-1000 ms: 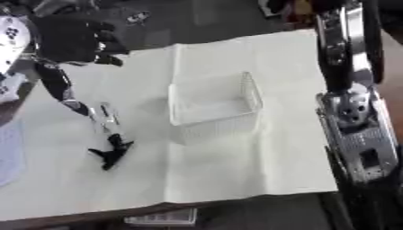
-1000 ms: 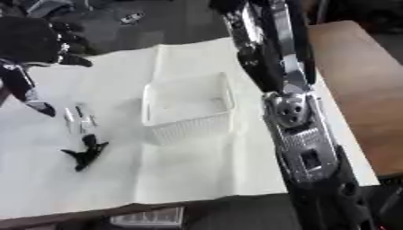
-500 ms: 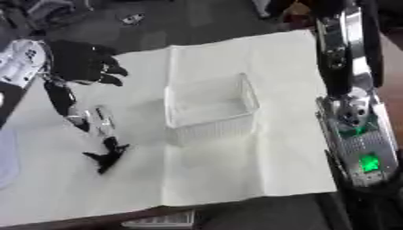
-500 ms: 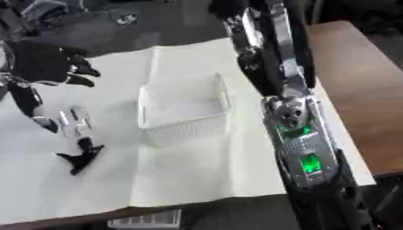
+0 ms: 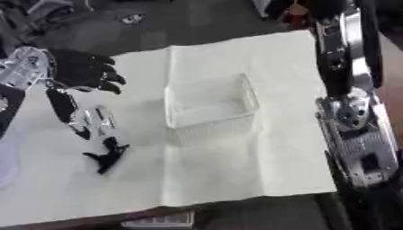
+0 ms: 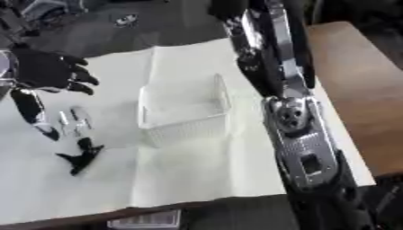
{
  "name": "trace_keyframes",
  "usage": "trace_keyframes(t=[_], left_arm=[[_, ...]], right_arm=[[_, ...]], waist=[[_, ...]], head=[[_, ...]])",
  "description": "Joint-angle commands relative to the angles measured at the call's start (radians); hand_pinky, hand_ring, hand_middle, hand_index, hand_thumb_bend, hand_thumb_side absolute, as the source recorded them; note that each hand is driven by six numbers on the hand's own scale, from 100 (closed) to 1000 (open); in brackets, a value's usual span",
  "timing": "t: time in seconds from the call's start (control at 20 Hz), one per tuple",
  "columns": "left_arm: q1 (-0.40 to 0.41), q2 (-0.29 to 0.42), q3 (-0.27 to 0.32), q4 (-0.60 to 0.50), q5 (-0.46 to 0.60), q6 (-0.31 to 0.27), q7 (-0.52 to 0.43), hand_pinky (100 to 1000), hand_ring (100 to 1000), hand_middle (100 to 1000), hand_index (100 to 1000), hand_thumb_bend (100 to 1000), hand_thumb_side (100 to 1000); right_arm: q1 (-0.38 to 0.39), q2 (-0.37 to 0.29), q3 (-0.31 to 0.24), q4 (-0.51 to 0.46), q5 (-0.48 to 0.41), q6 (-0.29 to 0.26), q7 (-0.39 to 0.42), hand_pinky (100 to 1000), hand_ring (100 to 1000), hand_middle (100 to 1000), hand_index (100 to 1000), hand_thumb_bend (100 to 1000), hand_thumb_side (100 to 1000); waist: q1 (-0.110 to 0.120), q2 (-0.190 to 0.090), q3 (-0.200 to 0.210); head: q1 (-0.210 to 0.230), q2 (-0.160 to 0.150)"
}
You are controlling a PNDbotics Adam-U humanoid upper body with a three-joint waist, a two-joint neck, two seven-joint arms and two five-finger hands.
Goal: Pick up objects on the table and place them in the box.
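The left hand (image 5: 85,71) hangs at the upper left, fingers loosely spread, grasping nothing. Below it lies a clear spray bottle with a black trigger head — outside the clear box (image 5: 211,109) at centre. The right arm (image 5: 352,121) fills the right edge — its fingers cannot be seen.

No words, labels, brand marks or numbers can be read anywhere in either view; nothing on the worktop or on the robot's arms shows legible print.
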Motion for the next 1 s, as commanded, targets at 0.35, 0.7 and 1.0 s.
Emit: trace_keyframes(t=[0.35,0.7,1.0], left_arm=[[-0.012,0.004,-0.007,-0.016,0.053,0.0,-0.053,984,897,923,917,675,949],[-0.016,-0.003,-0.015,-0.015,0.066,0.0,-0.075,984,897,923,917,690,954],[-0.023,-0.013,-0.022,-0.008,0.072,0.0,-0.095,986,900,927,917,698,955]], right_arm=[[-0.022,0.007,-0.004,-0.013,-0.002,-0.002,0.003,421,450,546,745,483,1000],[-0.023,0.008,-0.006,-0.013,-0.003,-0.002,0.004,422,450,546,745,480,1000],[-0.023,0.014,-0.017,-0.013,-0.002,0.045,-0.05,412,436,535,740,439,1000]], waist=[[-0.005,-0.01,0.001],[-0.004,-0.009,-0.001],[-0.003,-0.009,-0.004]], head=[[0.021,-0.007],[0.021,-0.01],[0.015,-0.037]])
